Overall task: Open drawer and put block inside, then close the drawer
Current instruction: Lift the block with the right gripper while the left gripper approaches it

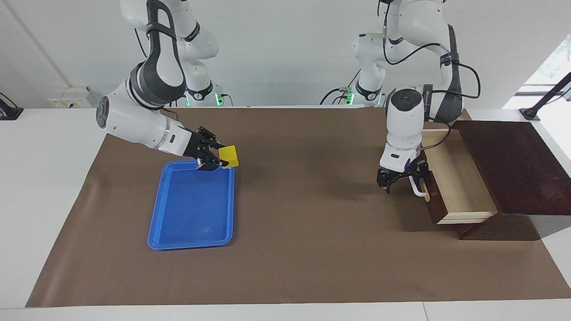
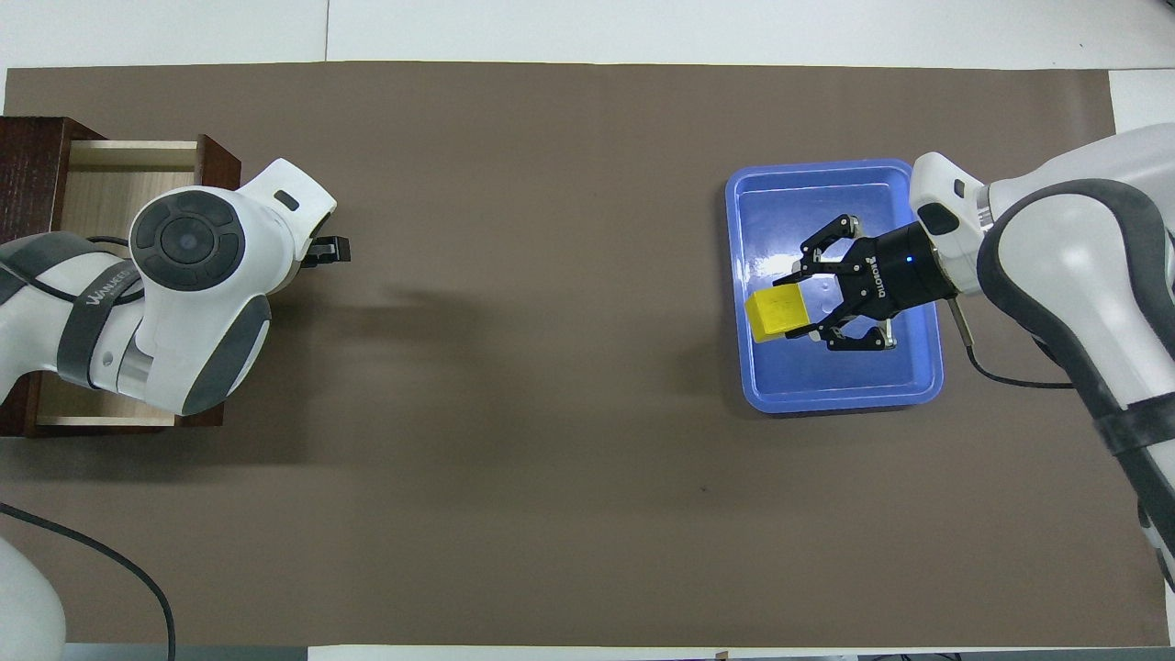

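The yellow block (image 1: 229, 155) (image 2: 777, 312) hangs in the air over the rim of the blue tray (image 1: 192, 218) (image 2: 831, 381), with my right gripper (image 1: 222, 160) (image 2: 800, 308) shut on it. At the left arm's end, the drawer (image 1: 457, 178) (image 2: 124, 184) stands pulled well out of its dark brown box (image 1: 513, 165) (image 2: 32, 156), and its pale wood interior shows. My left gripper (image 1: 400, 187) (image 2: 329, 252) is open at the drawer's front, its fingers astride the white handle (image 1: 418, 191). In the overhead view the left arm hides the handle.
A brown mat (image 1: 312, 249) covers the table between the tray and the drawer box. The tray holds nothing else. A black cable (image 2: 110, 578) lies at the mat's corner nearest the left arm.
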Robot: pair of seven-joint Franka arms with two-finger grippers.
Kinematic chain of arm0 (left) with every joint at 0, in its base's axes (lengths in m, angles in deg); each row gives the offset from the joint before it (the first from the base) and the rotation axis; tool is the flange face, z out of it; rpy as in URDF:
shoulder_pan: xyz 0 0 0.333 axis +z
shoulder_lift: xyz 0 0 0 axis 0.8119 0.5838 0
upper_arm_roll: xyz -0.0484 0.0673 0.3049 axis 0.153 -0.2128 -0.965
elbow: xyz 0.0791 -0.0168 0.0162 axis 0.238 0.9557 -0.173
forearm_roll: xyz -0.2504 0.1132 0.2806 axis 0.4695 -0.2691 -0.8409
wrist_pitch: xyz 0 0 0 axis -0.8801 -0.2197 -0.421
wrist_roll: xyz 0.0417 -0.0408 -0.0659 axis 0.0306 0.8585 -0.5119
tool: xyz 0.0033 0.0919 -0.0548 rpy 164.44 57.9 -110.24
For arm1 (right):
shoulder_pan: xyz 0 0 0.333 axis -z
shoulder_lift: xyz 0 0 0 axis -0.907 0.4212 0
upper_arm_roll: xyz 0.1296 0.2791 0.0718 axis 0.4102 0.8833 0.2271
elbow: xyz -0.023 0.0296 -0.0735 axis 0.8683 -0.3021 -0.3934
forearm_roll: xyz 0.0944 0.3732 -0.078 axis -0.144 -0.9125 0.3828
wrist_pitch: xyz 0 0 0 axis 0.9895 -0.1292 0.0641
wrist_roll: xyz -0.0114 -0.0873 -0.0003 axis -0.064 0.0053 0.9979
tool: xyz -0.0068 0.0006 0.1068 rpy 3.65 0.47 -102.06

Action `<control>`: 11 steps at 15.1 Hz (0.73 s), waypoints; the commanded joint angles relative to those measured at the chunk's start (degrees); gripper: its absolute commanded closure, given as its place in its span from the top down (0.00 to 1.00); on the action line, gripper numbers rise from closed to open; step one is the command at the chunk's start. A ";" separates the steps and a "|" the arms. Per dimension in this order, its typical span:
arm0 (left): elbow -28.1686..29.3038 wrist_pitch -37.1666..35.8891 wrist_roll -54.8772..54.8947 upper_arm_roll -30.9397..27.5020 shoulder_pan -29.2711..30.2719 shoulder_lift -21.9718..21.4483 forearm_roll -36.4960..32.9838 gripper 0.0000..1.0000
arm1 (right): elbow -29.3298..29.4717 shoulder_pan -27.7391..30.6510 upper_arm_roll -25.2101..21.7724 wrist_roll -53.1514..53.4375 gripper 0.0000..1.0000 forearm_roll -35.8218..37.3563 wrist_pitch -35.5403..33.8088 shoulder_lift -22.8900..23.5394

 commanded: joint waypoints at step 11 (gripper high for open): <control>-16.77 -21.42 -20.78 -0.21 -2.83 0.04 20.93 1.00 | 4.29 -18.85 0.12 19.73 0.00 1.18 13.57 0.96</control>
